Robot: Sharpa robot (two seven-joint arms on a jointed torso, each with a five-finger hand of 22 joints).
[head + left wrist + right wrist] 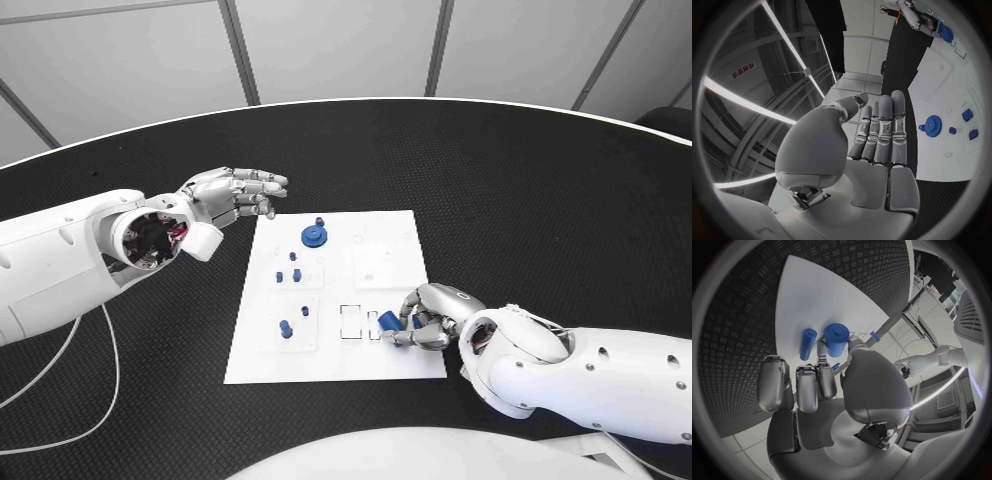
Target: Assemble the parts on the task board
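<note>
The right hand [427, 318] pinches a blue part [836, 339] over the board's [389, 365] near right edge; the left hand [231, 192] (fingers straight, holding nothing) hovers above the bench [505, 170] beside the board's far left corner.

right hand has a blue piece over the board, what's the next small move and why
Probably lower the blue cylinder toward the task board. The right hand holds it at the board's near right part, beside the rectangular slots, and it does not look seated yet.

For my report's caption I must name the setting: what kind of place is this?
Probably a robotics lab or test cell: a black table bearing a white task board with small blue parts, pale panel walls behind, and strip lights overhead in the left wrist view.
</note>
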